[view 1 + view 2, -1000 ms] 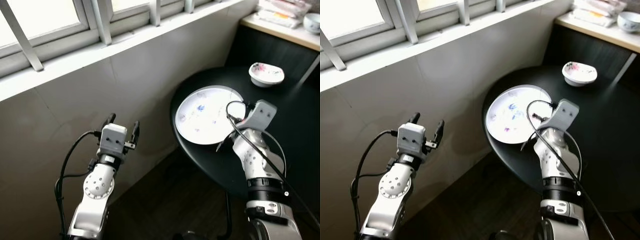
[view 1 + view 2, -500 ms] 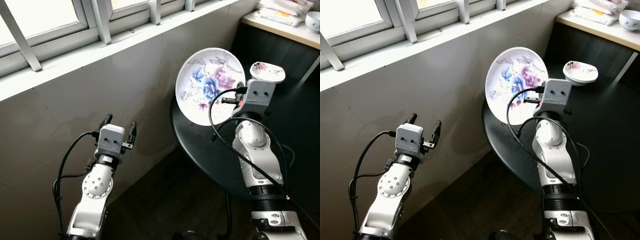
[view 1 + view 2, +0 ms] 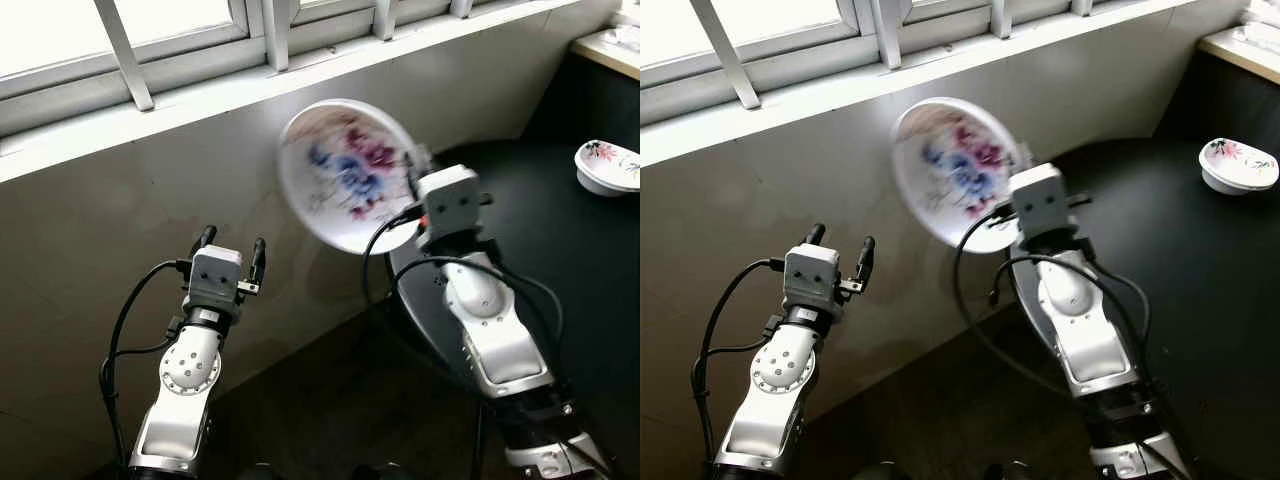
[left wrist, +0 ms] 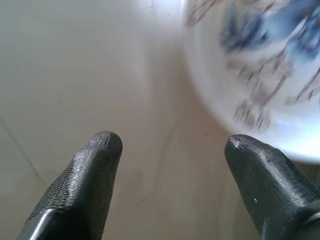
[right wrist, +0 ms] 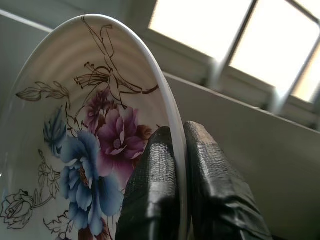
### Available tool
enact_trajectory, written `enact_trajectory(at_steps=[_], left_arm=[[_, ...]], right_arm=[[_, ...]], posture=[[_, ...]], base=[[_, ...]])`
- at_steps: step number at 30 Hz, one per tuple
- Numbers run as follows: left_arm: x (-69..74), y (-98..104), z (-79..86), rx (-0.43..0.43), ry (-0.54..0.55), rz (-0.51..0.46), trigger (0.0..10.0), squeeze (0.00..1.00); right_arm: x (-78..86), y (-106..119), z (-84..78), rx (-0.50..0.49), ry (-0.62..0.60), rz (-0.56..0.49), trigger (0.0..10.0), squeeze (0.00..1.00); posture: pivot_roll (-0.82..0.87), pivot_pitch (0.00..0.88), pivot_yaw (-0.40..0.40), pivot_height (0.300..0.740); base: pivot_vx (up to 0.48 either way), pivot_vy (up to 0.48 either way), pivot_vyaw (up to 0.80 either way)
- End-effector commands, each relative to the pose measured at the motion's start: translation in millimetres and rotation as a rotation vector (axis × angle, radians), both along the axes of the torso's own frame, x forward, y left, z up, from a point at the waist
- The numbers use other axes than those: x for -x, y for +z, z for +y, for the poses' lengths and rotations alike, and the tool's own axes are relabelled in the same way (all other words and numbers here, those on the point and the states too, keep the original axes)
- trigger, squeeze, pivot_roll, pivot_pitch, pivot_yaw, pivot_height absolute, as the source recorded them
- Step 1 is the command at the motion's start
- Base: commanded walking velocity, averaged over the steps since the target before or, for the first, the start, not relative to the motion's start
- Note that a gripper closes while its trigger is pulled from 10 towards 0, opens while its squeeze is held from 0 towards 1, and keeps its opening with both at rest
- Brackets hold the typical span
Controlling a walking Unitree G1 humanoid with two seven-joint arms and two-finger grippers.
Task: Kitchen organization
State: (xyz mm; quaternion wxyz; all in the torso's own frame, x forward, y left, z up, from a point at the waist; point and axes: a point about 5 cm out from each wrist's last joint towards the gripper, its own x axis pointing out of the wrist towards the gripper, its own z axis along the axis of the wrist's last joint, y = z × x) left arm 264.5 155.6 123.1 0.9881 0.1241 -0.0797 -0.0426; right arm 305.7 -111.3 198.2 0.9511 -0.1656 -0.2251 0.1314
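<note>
Pinching floral plate (image 3: 347, 172) rim, right claw (image 5: 176, 197) (left claw (image 4: 170, 170) wide open, empty) near window (image 3: 180, 40); edge-only grip could slip.

Glossy glazed plate (image 5: 75, 130); matt, rough-textured black fingers (image 4: 85, 185); smooth dark table (image 3: 560, 230).

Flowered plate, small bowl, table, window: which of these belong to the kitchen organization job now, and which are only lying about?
In the job:
- flowered plate, held up on edge
- right gripper, shut on the plate's rim
- left gripper, open, beside the plate

Only lying about:
- small flowered bowl on the round black table
- window sill
</note>
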Motion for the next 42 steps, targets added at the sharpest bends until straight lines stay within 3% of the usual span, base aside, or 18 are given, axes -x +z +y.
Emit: enact_trajectory(at_steps=[1, 4, 19, 29, 35, 42], left_arm=[[0.1, -2, -1.8, -0.006, -0.004, 0.015, 10.0, 0.00], [0.0, -1, 2.4, -0.011, 0.017, 0.011, 10.0, 0.00], [7.1, -8, 11.7, -0.051, 0.034, 0.039, 10.0, 0.00], [10.1, -13, 4.6, -0.028, -0.003, 0.067, 10.0, 0.00], [10.0, -7, 5.1, -0.020, 0.003, 0.029, 10.0, 0.00], [7.6, -2, 5.2, -0.022, 0.007, 0.007, 10.0, 0.00]], right_arm=[[6.3, 8, 5.4, 0.000, 0.058, -0.046, 0.0, 0.00], [9.8, 1, 11.0, 0.023, 0.123, -0.024, 0.0, 0.00], [11.4, -8, 11.5, 0.054, 0.176, 0.001, 0.0, 0.00], [9.5, -15, 11.5, 0.057, 0.182, 0.020, 0.0, 0.00], [10.1, -17, 14.4, 0.048, 0.188, 0.026, 0.0, 0.00], [8.2, -17, 15.6, 0.053, 0.201, 0.024, 0.0, 0.00]], posture=[[0.01, 0.051, -0.015, 0.740], [0.01, 0.052, -0.015, 0.740], [0.02, 0.033, -0.015, 0.740], [0.03, 0.006, -0.011, 0.740], [0.04, 0.012, -0.011, 0.740], [0.04, 0.017, -0.013, 0.740]], base=[[0.000, 0.000, 0.80], [0.000, 0.000, 0.80], [0.000, 0.000, 0.80], [0.000, 0.128, 0.80], [0.000, 0.444, 0.80], [0.000, 0.000, 0.80]])
